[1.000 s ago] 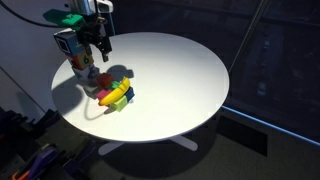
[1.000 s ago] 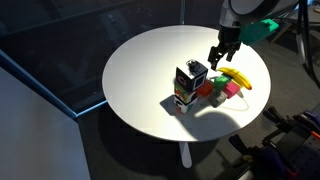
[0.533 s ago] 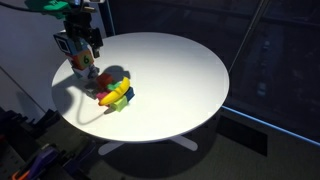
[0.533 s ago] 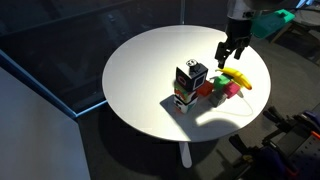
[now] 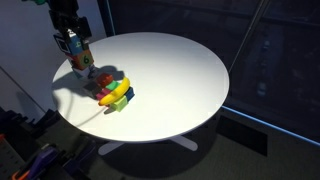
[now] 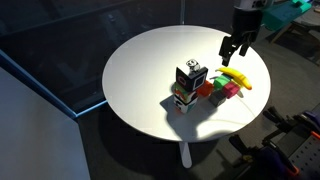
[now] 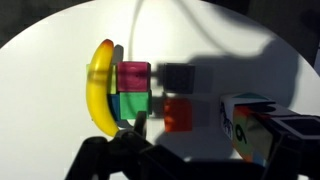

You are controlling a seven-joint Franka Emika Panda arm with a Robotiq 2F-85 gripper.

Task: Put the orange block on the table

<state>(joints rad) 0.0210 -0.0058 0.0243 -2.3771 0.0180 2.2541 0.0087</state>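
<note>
I judge the job done: the orange block (image 7: 179, 113) sits on the table (image 6: 150, 60), at three o'clock of the green block (image 7: 132, 103), with the carton (image 7: 250, 125) at its own three o'clock. My gripper (image 6: 235, 52) hangs above them, pointing down, jaws spread and empty.

A legible number 6 on the carton (image 7: 252, 126)

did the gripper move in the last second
Yes: in an exterior view the gripper has risen and shifted right, away from the carton.
</note>
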